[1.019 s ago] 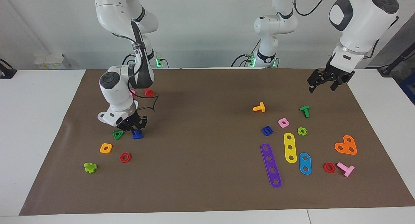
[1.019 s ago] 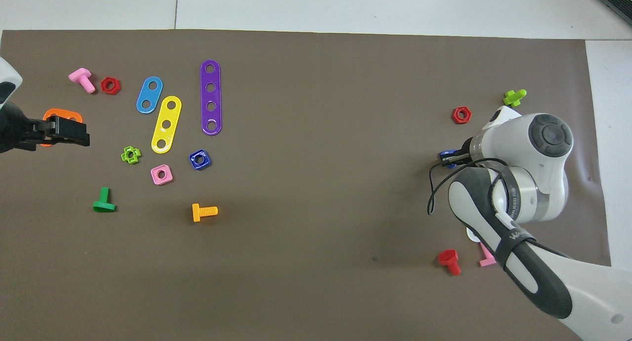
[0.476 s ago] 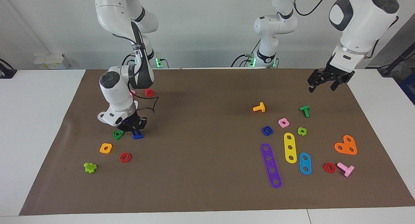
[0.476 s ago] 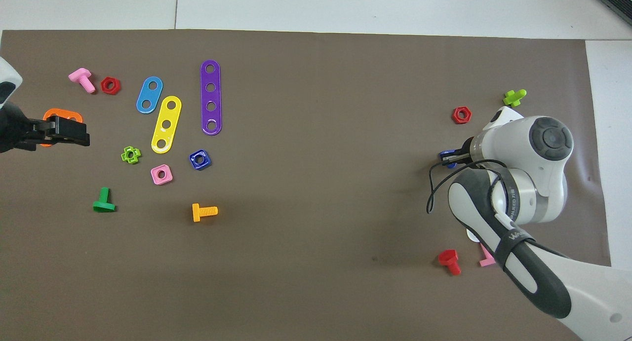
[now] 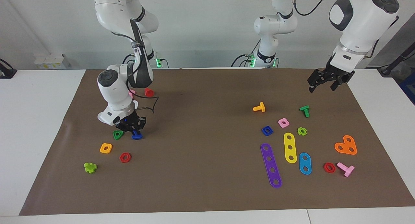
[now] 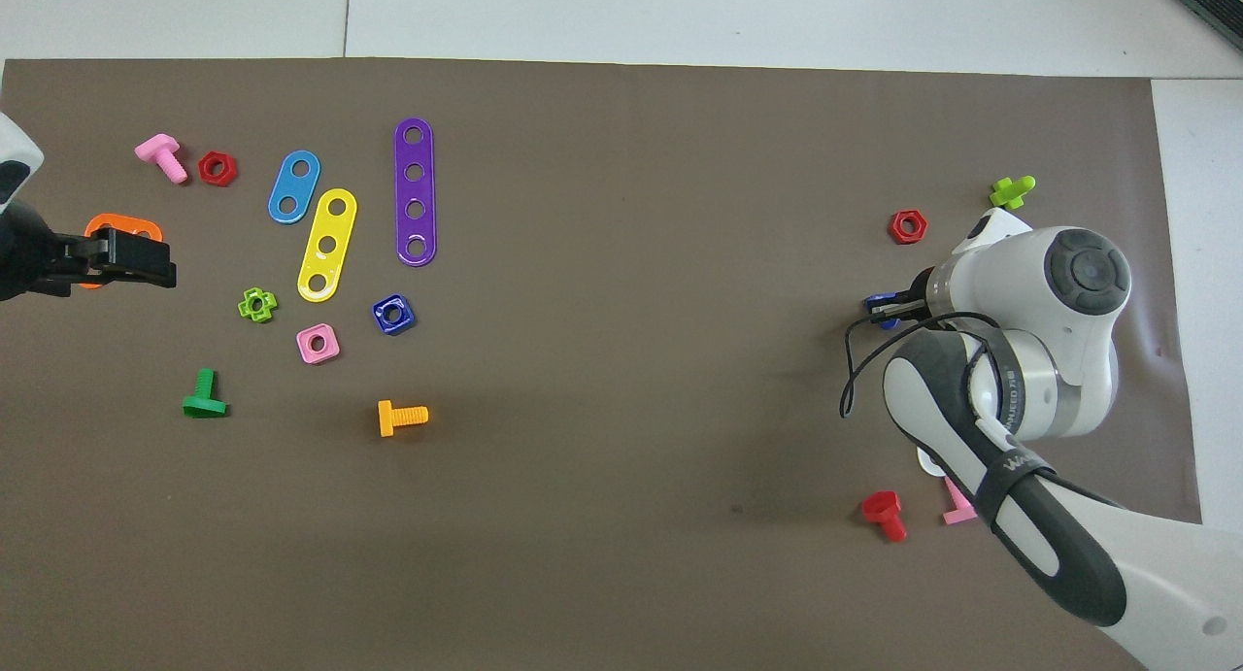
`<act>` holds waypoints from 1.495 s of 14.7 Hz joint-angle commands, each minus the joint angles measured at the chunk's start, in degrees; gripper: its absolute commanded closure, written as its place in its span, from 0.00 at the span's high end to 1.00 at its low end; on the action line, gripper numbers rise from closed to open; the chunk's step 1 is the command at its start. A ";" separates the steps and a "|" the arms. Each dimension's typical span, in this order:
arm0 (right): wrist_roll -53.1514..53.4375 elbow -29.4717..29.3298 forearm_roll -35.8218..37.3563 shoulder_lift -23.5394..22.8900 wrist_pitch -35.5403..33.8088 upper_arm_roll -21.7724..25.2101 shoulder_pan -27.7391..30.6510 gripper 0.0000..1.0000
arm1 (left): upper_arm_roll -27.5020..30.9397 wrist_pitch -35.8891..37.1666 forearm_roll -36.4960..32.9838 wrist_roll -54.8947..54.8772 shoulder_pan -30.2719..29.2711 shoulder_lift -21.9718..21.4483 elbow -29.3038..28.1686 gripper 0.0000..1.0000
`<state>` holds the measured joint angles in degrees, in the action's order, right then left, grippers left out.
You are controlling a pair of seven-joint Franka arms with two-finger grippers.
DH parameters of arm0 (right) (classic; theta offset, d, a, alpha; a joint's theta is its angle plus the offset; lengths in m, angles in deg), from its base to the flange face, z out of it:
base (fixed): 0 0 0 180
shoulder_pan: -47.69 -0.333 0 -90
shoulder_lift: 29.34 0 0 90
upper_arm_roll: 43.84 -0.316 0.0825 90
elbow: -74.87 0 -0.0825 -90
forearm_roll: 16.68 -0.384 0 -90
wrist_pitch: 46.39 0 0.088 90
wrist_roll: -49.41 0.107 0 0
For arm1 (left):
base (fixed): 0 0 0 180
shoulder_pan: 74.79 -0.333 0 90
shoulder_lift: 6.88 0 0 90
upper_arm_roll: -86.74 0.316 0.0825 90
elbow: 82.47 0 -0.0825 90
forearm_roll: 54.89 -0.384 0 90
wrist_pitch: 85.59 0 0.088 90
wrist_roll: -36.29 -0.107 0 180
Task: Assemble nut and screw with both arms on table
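Note:
The dark-blue screw (image 5: 137,136) stands head down on the brown mat (image 5: 201,120) toward the right arm's end of the table. My right gripper (image 5: 136,130) is shut on its shaft from above. In the overhead view only a blue sliver of the screw (image 6: 882,323) shows under the right gripper (image 6: 882,310). The dark-blue nut (image 5: 267,130) lies on the mat toward the left arm's end, and also shows in the overhead view (image 6: 393,314). My left gripper (image 5: 325,84) hangs open and empty over the mat's edge at that end.
A green triangular nut (image 5: 118,134), an orange nut (image 5: 106,148) and a red hex nut (image 5: 125,157) lie close to the screw. Around the dark-blue nut lie a pink nut (image 5: 283,122), an orange bolt (image 5: 259,107), and purple (image 5: 271,165) and yellow (image 5: 290,147) strips.
The right arm's wrist has risen a little and shifted toward its own end of the table, still gripping the screw. The left arm has not moved.

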<state>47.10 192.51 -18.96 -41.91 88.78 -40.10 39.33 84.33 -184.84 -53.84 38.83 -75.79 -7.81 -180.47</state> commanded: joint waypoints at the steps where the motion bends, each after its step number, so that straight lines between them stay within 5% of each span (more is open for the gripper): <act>1: 7.72 -9.14 -0.98 1.24 -11.64 -1.01 -2.53 0.00 | -0.05 -0.59 -1.14 -0.07 0.03 -1.61 -1.75 1.00; 5: 23.37 -16.11 -0.98 -0.26 -14.41 -1.01 -10.69 0.00 | -0.05 -1.29 -1.14 -0.08 0.03 -1.53 -1.49 1.00; 11: 35.08 -16.74 -0.98 -5.61 -3.34 -1.19 -21.86 0.00 | -0.05 -1.29 -1.14 0.19 0.03 -1.96 -2.28 1.00; 16: 39.99 -17.43 -1.07 -10.96 3.07 -1.28 -27.75 0.00 | -0.14 -3.04 -0.97 0.19 1.00 -2.32 -4.82 1.00; 19: 47.73 -24.72 0.16 -18.61 3.71 -1.10 -31.27 0.00 | -0.32 -5.15 -0.70 1.06 1.79 -1.35 -6.50 1.00; 22: 47.75 -23.42 2.01 -18.81 3.79 -1.10 -31.02 0.00 | -0.32 -7.70 -0.62 6.85 3.71 1.10 -6.50 0.99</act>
<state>94.01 170.24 -18.42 -59.76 92.45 -41.21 7.34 83.54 -190.08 -53.83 41.67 -74.35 -7.57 -185.95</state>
